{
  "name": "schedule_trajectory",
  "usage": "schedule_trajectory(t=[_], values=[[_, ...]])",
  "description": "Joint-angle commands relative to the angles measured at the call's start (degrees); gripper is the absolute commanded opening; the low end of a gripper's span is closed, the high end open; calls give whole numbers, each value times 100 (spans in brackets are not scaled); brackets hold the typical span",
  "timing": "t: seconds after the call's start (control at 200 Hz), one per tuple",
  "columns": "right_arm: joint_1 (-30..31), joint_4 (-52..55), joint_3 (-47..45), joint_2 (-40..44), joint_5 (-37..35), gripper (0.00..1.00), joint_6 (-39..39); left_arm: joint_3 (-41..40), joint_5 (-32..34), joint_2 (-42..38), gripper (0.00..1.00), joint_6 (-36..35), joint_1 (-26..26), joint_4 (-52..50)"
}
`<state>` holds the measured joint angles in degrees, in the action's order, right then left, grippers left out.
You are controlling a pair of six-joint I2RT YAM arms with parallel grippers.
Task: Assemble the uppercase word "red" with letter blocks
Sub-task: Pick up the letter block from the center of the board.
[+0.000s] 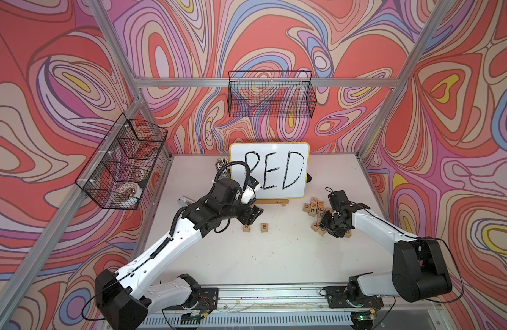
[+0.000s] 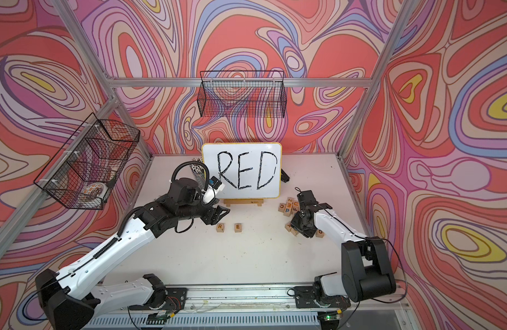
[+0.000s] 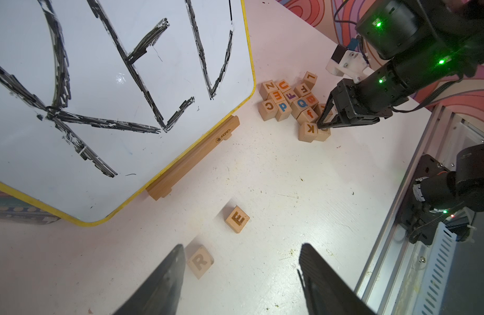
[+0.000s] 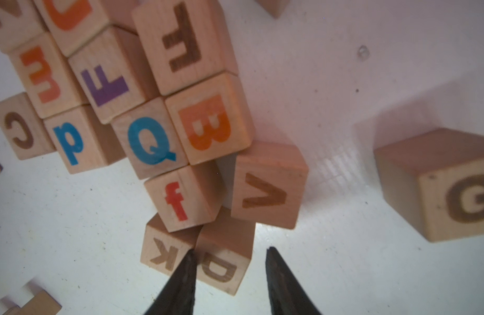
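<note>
Letter blocks R [image 3: 200, 261] and E [image 3: 237, 219] lie in order on the counter [image 3: 262, 177]. D [image 4: 221, 270], at the edge of the pile [image 3: 290, 101], sits between the open jaws of my right gripper [image 4: 231, 248] for pickup. My left gripper [image 3: 243, 245] hangs open and empty beside R.

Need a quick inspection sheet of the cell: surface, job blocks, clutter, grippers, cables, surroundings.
surface: white table, scuffed, dirt specks.
job's things: R block and E block side by side, apart, before the whiteboard; D block against K block at the pile's edge.
clutter: pile of other letter blocks.
grippers: left gripper open beside R block; right gripper open, fingers straddling D block.
cables: black conduit loop above left wrist; no snag seen.
surroundings: back wire basket, side wire basket, patterned walls.
</note>
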<state>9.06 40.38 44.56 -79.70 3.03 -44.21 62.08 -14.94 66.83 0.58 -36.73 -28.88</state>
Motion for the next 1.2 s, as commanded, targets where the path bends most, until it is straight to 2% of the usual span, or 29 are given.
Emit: schedule_trajectory(t=[0.0,0.972,1.192], values=[[-15,-58,-18,-124,-11,44,-6,-74,33,-128,69,-91,-18,33],[-17,-79,-314,44,-40,43,-58,-74,32,-149,69,-98,-18,25],[-18,146,-160,46,-291,33,206,-75,51,-170,69,-106,-24,28]])
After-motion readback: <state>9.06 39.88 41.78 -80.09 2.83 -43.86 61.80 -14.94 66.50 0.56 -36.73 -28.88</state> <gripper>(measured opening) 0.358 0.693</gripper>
